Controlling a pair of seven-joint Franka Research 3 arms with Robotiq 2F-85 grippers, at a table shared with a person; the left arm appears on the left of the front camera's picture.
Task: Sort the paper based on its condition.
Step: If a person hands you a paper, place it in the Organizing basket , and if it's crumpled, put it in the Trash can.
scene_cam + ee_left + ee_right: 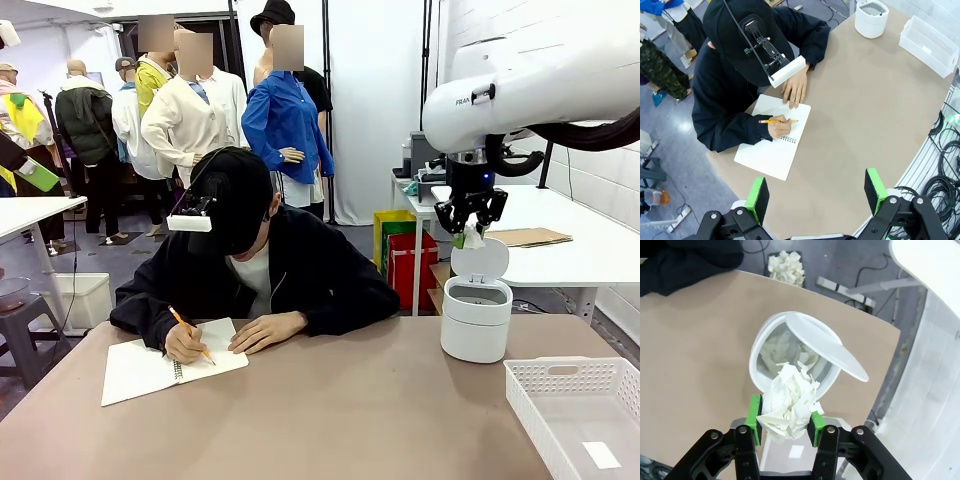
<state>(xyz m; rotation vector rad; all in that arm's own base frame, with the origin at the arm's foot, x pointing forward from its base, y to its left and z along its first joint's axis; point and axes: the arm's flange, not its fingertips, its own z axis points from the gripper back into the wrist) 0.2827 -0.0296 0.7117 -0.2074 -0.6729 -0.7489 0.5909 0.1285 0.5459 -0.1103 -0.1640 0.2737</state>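
While the table [330, 400] lies well below it, the right gripper [785, 422] is held directly above the white bin [790, 357], whose hinged lid [827, 347] is tipped open. More crumpled paper can be seen inside the bin, beneath the jaws. To the gripper's side, lower down, a white slotted tray [580, 410] is set at the table's near edge with one flat slip on its floor. A crumpled wad of paper [787, 407] is pinched between the green pads [754, 419], which are drawn in against its two flanks. It is judged to be very light, soft and springy: it will give under pressure, not slip much, and may shed loose flaps. A grip across its thick middle, as now, is judged best. The left gripper [815, 192] is seen spread wide and empty, high over the table, with the person's notebook [772, 142] below it.
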